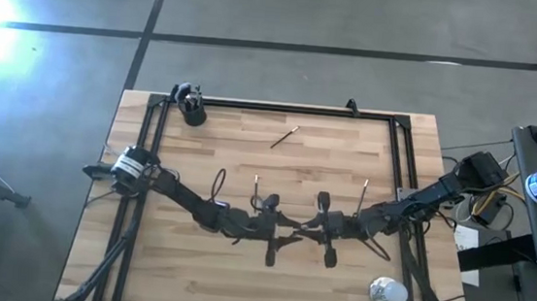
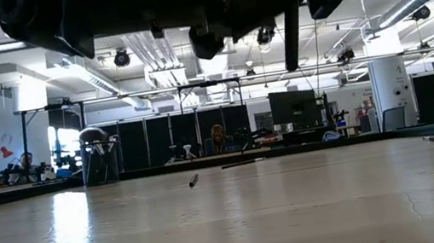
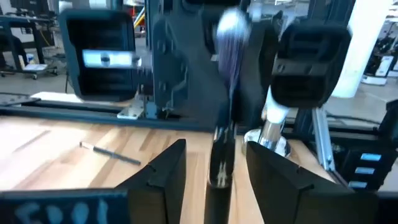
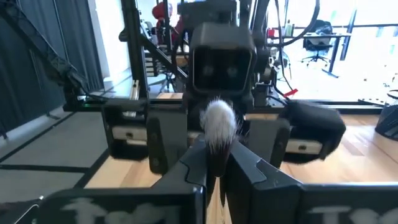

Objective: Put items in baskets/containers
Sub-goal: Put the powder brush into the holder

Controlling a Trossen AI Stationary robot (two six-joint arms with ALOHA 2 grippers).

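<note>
A brush with a pale fluffy head [image 4: 217, 121] stands between my two grippers, which face each other over the table's middle. My right gripper [image 4: 216, 165] is shut on it. My left gripper [image 3: 216, 168] is open, its fingers on either side of the brush's dark handle [image 3: 221, 143] without touching it. The head [image 3: 233, 28] rises above them. From above, the left gripper [image 1: 276, 231] and the right gripper [image 1: 302, 233] nearly meet. The black cup [image 1: 192, 113] stands at the far left corner. Loose brushes [image 1: 284, 137] [image 1: 256, 181] [image 1: 365, 188] lie flat on the wood. My right gripper pinches the brush between its two fingers, on the dark part just below the fluffy head [image 4: 216, 155]. The fingers come level from the table's right and lie across the brush. It stands about upright, head up, lifted clear of the table, with its handle [image 2: 292, 37] hanging below.
A shiny silver round object [image 1: 388, 293] sits near the near right corner. A black frame [image 1: 272, 106] runs along the far edge and both sides of the table. Bare wood stretches between the grippers and the cup [image 2: 100, 160]. People sit in the room behind.
</note>
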